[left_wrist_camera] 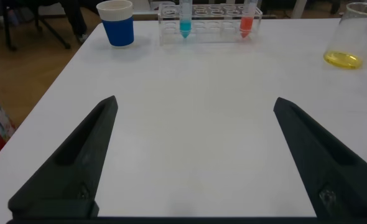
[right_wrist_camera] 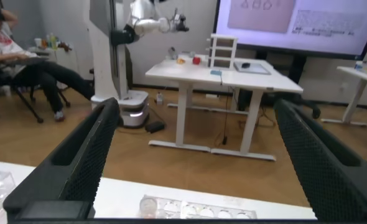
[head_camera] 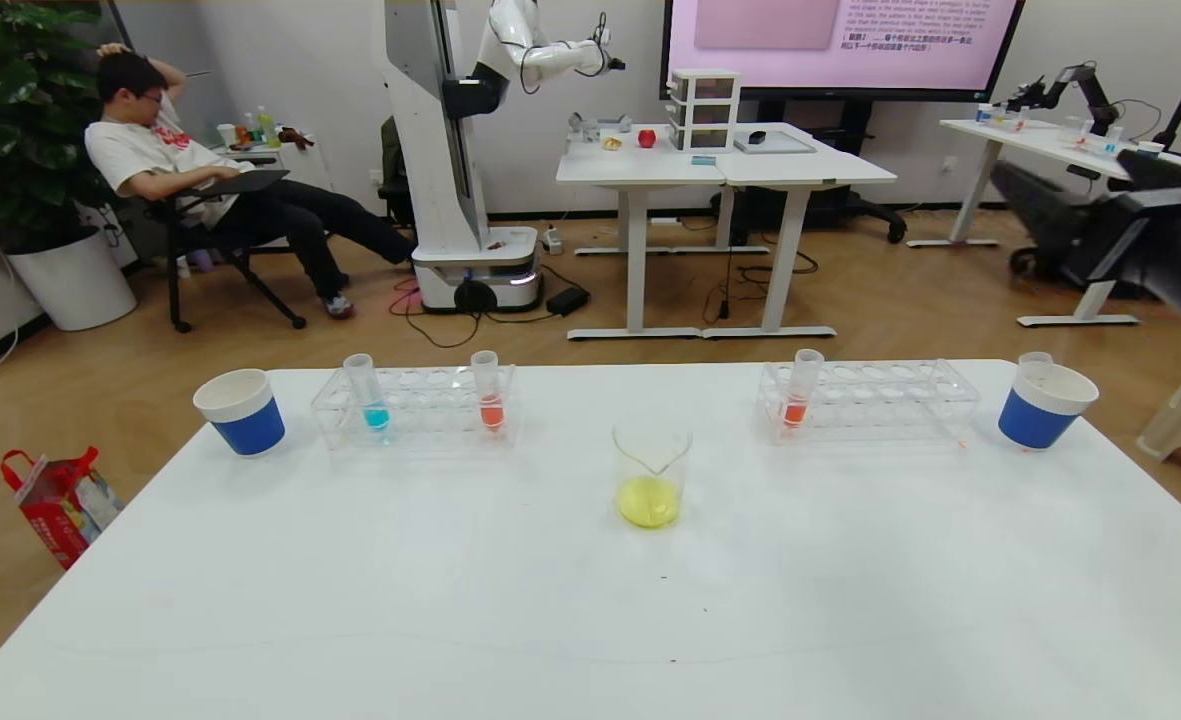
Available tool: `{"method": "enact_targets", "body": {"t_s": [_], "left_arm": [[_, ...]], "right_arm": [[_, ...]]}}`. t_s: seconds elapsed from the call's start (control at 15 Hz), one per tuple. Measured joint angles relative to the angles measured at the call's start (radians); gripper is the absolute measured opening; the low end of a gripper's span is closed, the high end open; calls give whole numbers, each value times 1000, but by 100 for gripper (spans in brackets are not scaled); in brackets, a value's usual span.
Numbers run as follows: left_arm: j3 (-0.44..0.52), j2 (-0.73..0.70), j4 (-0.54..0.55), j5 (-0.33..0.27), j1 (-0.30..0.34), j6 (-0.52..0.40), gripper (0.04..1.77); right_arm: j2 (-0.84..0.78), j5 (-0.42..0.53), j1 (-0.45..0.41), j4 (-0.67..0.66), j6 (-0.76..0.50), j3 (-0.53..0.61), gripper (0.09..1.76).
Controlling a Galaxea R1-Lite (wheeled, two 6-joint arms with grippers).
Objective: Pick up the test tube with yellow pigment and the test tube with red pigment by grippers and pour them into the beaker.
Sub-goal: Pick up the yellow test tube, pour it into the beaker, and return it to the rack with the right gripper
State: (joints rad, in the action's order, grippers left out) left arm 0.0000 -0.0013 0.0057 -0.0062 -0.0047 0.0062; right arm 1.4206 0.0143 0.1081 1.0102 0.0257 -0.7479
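The left gripper [left_wrist_camera: 193,162] hangs low over the near part of the white table [head_camera: 450,600], its two black fingers [left_wrist_camera: 78,162] spread wide with nothing between them. The right gripper [right_wrist_camera: 196,162] is raised above the table's far right side, facing out into the room, its fingers [right_wrist_camera: 320,155] likewise spread and empty; in the head view only a dark part of that arm shows at the right edge. One beaker [head_camera: 651,472] stands mid-table, between the two racks, with a pool of yellow liquid in its bottom. Two clear racks sit along the far edge: the left rack [head_camera: 415,407] holds one tube with blue liquid [head_camera: 367,391] and one test tube with red pigment [head_camera: 488,391], while the right rack [head_camera: 870,398] holds one second red tube [head_camera: 801,388]. Two blue paper cups flank the racks, one on the left [head_camera: 241,411] and one on the right [head_camera: 1043,405], the latter with an empty-looking clear tube [head_camera: 1034,364] standing in it. Nothing lies between either gripper and the racks. Beyond the table, a seated person [head_camera: 200,170], another white robot [head_camera: 460,150] and desks [head_camera: 725,165] fill the room.
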Motion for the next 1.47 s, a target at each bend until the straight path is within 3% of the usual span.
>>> {"method": "enact_targets", "body": {"t_s": [0.73, 1.0, 1.2, 1.47], "left_arm": [[0, 0, 0, 0, 0, 0, 175], [0, 0, 0, 0, 0, 0, 175], [0, 0, 0, 0, 0, 1, 175], [0, 0, 0, 0, 0, 0, 175]], "right_arm": [[-811, 15, -145, -54, 44, 391, 174], [-1093, 20, -133, -346, 75, 465, 174], [-1297, 19, -111, -651, 81, 503, 174], [-1401, -5, -102, -758, 118, 688, 174]]}}
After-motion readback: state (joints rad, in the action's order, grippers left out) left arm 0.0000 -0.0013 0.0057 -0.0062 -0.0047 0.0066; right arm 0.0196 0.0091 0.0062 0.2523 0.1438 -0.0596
